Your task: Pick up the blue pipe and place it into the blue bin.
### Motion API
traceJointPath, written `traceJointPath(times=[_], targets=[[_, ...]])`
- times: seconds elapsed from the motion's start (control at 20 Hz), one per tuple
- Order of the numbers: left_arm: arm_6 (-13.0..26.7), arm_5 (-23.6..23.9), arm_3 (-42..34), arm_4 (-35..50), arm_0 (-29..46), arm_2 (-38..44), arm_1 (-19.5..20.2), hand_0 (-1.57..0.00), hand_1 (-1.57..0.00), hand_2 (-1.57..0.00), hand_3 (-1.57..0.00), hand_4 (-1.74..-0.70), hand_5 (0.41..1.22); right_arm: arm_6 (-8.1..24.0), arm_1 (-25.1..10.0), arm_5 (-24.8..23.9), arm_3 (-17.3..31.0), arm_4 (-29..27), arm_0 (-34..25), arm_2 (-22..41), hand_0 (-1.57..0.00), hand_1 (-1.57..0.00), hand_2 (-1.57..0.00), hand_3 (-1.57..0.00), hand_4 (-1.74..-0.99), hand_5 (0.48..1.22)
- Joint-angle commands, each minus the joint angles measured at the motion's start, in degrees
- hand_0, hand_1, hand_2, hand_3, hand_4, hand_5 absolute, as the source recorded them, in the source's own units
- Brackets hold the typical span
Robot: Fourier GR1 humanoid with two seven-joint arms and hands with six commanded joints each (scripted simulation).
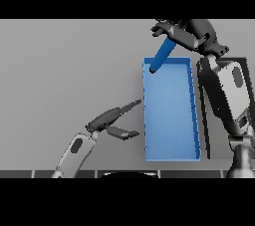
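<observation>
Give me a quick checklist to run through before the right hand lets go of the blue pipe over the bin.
1. Right hand curled round the blue pipe: ok.
2. Pipe's lower end over the blue bin, at its far left corner: ok.
3. Pipe lying flat: not ok, it is tilted.
4. Pipe touching the bin floor: cannot tell.
5. Left hand outside the bin, open, beside its left wall: ok.

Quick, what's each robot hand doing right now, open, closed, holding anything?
Left robot hand: open, fingers straight, holding nothing, beside the blue bin.
Right robot hand: closed on the blue pipe, tilted over the bin's far corner.
</observation>
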Motion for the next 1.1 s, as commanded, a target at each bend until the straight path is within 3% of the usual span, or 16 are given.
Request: traceJointPath(times=[0.0,0.1,0.3,0.5,0.55,0.75,0.8,0.85,0.95,1.05], targets=[[-0.37,0.10,0.46,-0.24,0.25,-0.28,-0.27,0.00,0.00,0.00,0.00,-0.91,0.489,0.28,-0.53,0.20,1.07,0.20,1.23,-0.05,-1.57,-1.57,-1.57,-1.57,-1.739,1.124],[0.13,0.02,0.06,0.09,-0.14,0.03,-0.22,0.00,0.00,0.00,0.00,-0.90,0.489,0.39,-0.93,-0.67,3.83,1.40,4.62,0.30,-1.57,-1.57,-1.57,-1.57,-1.740,1.117],[1.31,0.04,0.38,0.49,-0.66,0.36,-0.57,0.00,0.00,0.00,0.00,-0.89,0.474,3.10,-0.87,-4.08,3.34,3.22,12.05,3.14,-1.57,-1.57,-1.57,-1.57,-1.740,1.120],[-1.27,0.03,0.35,-0.08,0.59,-0.25,-0.15,0.00,0.00,0.00,0.00,-0.88,0.464,8.94,-1.45,-7.69,1.77,2.59,19.06,5.76,-1.57,-1.57,-1.57,-1.57,-1.741,1.120],[-0.07,0.25,0.01,0.07,-0.38,0.11,-0.34,0.00,0.00,0.00,0.00,-0.88,0.463,10.31,-1.69,-7.83,1.81,2.99,20.68,6.82,-1.57,-1.57,-1.57,-1.57,-1.741,1.122],[1.21,0.19,-0.26,0.35,0.24,-0.36,-0.93,0.00,0.00,0.00,0.00,-0.88,0.460,13.38,-2.12,-8.17,2.21,4.00,25.48,10.35,-1.57,-1.57,-1.57,-1.57,-1.591,1.114],[0.42,-0.01,-0.37,0.40,0.20,-0.14,-0.40,0.00,0.00,0.00,0.00,-0.89,0.457,14.23,-2.80,-9.02,2.00,3.47,26.17,12.25,-1.57,-1.57,-1.57,-1.33,-1.599,1.110],[0.73,-0.08,-0.24,0.48,0.41,-0.08,-0.31,0.00,0.00,0.00,0.00,-0.89,0.455,14.22,-4.34,-10.98,3.44,1.07,25.41,15.55,-1.56,-1.46,-1.39,-1.12,-1.547,1.133],[0.97,0.17,-0.34,0.16,0.94,-0.47,-0.62,0.00,0.00,0.00,0.00,-0.89,0.454,14.24,-7.01,-12.94,6.71,-4.73,22.95,21.58,-1.04,-0.93,-0.89,-0.72,-1.455,1.164],[0.94,0.29,-0.23,0.06,0.85,-0.45,-0.74,0.00,0.00,0.00,0.00,-0.89,0.454,14.20,-7.79,-13.69,8.02,-6.72,22.20,24.28,-0.67,-0.60,-0.57,-0.46,-1.338,1.157]])
